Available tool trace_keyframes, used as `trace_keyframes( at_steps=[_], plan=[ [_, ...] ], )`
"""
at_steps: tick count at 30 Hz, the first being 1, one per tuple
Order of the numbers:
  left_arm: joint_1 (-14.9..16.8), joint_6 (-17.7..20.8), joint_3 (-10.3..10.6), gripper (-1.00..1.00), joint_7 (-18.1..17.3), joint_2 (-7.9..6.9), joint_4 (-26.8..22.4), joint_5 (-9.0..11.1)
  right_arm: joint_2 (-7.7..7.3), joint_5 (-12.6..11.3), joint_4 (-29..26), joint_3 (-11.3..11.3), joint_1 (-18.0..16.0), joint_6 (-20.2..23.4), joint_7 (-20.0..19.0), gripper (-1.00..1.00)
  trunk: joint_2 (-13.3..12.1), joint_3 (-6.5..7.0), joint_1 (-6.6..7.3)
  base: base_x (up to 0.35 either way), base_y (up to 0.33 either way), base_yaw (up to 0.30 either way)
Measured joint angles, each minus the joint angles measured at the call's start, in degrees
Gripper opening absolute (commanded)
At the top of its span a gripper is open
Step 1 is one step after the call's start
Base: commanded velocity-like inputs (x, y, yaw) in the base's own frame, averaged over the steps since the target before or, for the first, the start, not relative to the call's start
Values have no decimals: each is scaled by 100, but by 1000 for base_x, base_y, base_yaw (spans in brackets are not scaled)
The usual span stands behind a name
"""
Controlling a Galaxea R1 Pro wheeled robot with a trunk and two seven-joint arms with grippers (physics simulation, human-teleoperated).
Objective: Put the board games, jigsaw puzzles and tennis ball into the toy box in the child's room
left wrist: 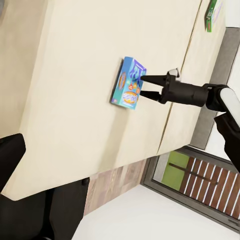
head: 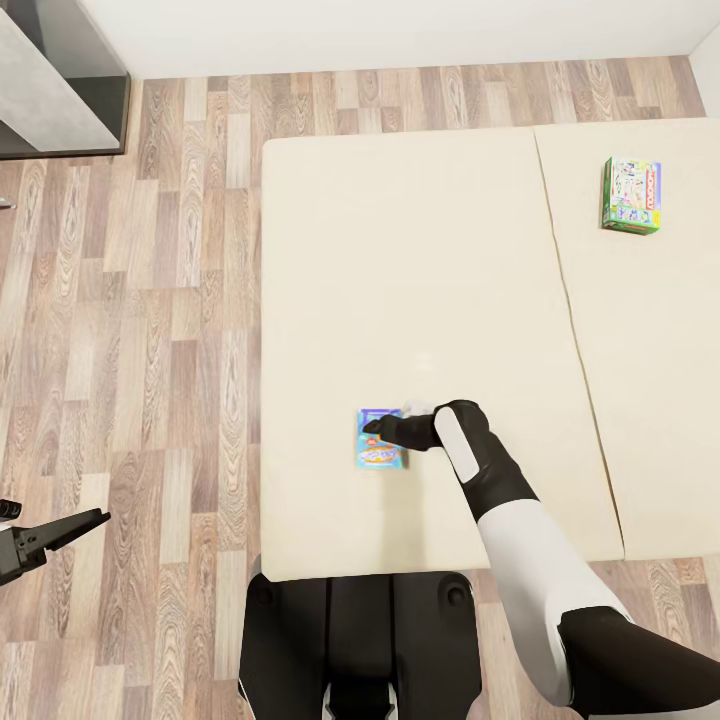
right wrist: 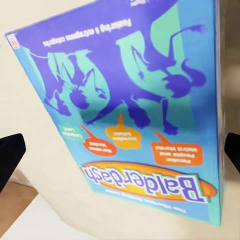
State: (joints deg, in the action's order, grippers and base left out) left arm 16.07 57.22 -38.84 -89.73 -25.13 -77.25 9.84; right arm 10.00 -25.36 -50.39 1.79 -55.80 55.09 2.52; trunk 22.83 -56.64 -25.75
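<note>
Right up close: blue-purple board game (right wrist: 130,110), flat on the beige bed (head: 400,260), near its front edge. Right gripper (left wrist: 141,85) just above it, fingers spread apart on either side. Green-edged board game (head: 631,196) far off, well apart. Left gripper (head: 70,527) over wood floor (head: 150,300); open or closed, cannot tell.
</note>
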Motion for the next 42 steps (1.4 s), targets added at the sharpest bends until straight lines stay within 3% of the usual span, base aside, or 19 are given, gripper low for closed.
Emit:
trace_keyframes(
  at_steps=[42],
  plan=[
    [-3,0,-8,100,0,0,0,0,0,-19,-9,4,0,-45,-23,100,0,0,0,0,0,0]
  ],
)
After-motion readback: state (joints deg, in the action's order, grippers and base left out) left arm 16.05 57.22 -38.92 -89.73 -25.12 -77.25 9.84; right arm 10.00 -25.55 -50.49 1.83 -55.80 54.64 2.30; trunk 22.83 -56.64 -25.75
